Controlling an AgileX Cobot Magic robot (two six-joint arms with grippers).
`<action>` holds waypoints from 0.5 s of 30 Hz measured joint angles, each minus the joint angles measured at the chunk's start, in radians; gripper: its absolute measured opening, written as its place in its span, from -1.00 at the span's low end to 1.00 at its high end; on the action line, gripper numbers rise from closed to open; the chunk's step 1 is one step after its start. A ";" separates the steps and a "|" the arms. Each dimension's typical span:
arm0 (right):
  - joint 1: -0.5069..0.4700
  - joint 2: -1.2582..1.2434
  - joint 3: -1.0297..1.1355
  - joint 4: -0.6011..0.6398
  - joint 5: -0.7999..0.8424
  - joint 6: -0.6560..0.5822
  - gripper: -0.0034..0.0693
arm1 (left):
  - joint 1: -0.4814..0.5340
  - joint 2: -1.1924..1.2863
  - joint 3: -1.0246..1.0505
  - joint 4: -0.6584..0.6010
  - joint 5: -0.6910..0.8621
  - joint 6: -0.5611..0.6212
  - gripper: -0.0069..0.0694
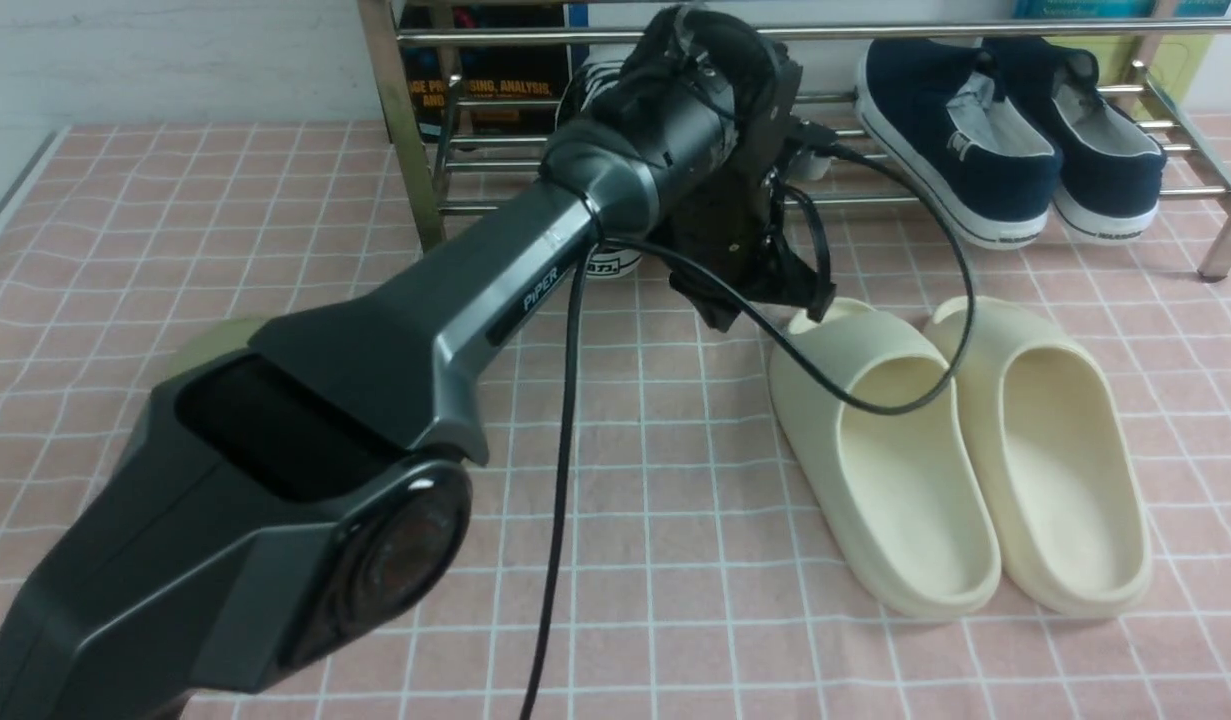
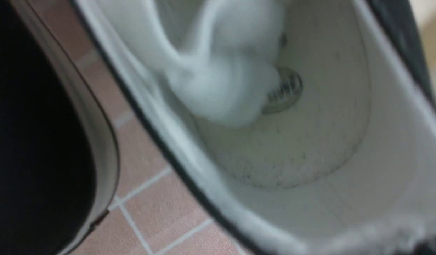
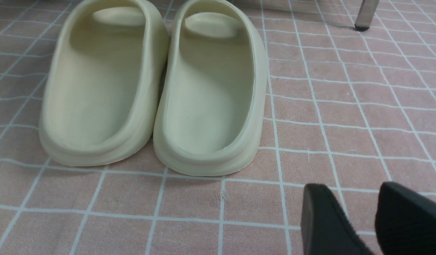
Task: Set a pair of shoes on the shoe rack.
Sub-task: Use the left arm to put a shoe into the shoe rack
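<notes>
**Front view.** The left arm [image 1: 495, 300] reaches forward to the low shiny steel shoe rack of round bars [image 1: 402, 130]. Its wrist hides the left gripper, so I cannot tell whether the fingers are spread or pinching something. Right against that wrist sits a black canvas low-top sneaker with white laces and a white sole [image 1: 612, 262]. Its laced top shows above the wrist, and its labelled heel pokes out below, at the rack's front bar. Whether its partner lies behind the wrist is not visible. Well to the gripper's right, a pair of navy laceless slip-on sneakers [image 1: 960, 150] rests on the bars. Nearer the robot than the gripper, two cream foam slides [image 1: 965, 450] lie on the pink checked cloth [image 1: 675, 560].

**Left wrist view.** The camera looks from very close into the sneaker's pale lined opening. A blurred white shape lies over the insole, either lace or finger. Cloth shows just beside the shoe, then a dark shape I cannot identify.

**Right wrist view.** The right gripper [image 3: 350, 202] hangs low over the cloth with its fingers spread and nothing between them. The slides are ahead of it.

The step in hand looks like seating a sneaker on the rack. The next move would call for checking that the sole rests across the bars. If the fingers hold the collar, they should let go and draw back without dragging the shoe off.
</notes>
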 joint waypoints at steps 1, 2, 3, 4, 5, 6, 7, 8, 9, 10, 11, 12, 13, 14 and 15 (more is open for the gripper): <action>0.000 0.000 0.000 0.000 0.000 0.000 -0.25 | 0.000 -0.001 0.000 0.004 -0.017 0.000 -0.76; 0.000 0.000 0.000 0.000 0.000 0.000 -0.25 | -0.001 -0.001 0.000 0.006 -0.059 0.000 -0.76; 0.000 0.000 0.000 0.000 0.000 0.000 -0.25 | -0.001 0.000 0.000 0.006 -0.083 0.000 -0.76; 0.000 0.000 0.000 0.000 0.000 0.000 -0.25 | -0.001 0.000 0.000 0.007 -0.107 0.000 -0.76; 0.000 0.000 0.000 0.000 0.000 0.000 -0.25 | -0.001 0.000 0.000 0.011 -0.135 0.000 -0.76; 0.000 0.000 0.000 0.000 0.000 0.000 -0.25 | -0.001 0.000 0.000 0.013 -0.159 0.000 -0.76; 0.000 0.000 0.000 0.000 0.000 0.000 -0.25 | -0.001 0.000 0.000 0.012 -0.179 0.000 -0.76; 0.000 0.000 0.000 0.000 0.000 0.000 -0.25 | -0.001 0.001 0.000 0.012 -0.189 0.000 -0.76; 0.000 0.000 0.000 0.000 0.000 0.000 -0.25 | -0.001 0.002 0.000 0.012 -0.207 0.000 -0.75; 0.000 0.000 0.000 0.000 0.000 0.000 -0.25 | -0.001 0.005 0.000 0.011 -0.212 -0.001 -0.75; 0.000 0.000 0.000 0.000 0.000 0.000 -0.25 | -0.001 0.007 0.000 0.012 -0.219 -0.001 -0.75; 0.000 0.000 0.000 0.000 0.000 0.000 -0.25 | -0.001 0.011 0.001 0.012 -0.223 -0.008 -0.75; 0.000 0.000 0.000 0.000 0.000 0.000 -0.25 | 0.000 0.014 0.001 0.013 -0.223 -0.015 -0.74; 0.000 0.000 0.000 0.000 0.000 0.000 -0.25 | 0.000 0.017 0.001 0.012 -0.220 -0.035 -0.74; 0.000 0.000 0.000 0.000 0.000 0.000 -0.25 | 0.000 0.017 0.001 0.012 -0.220 -0.035 -0.74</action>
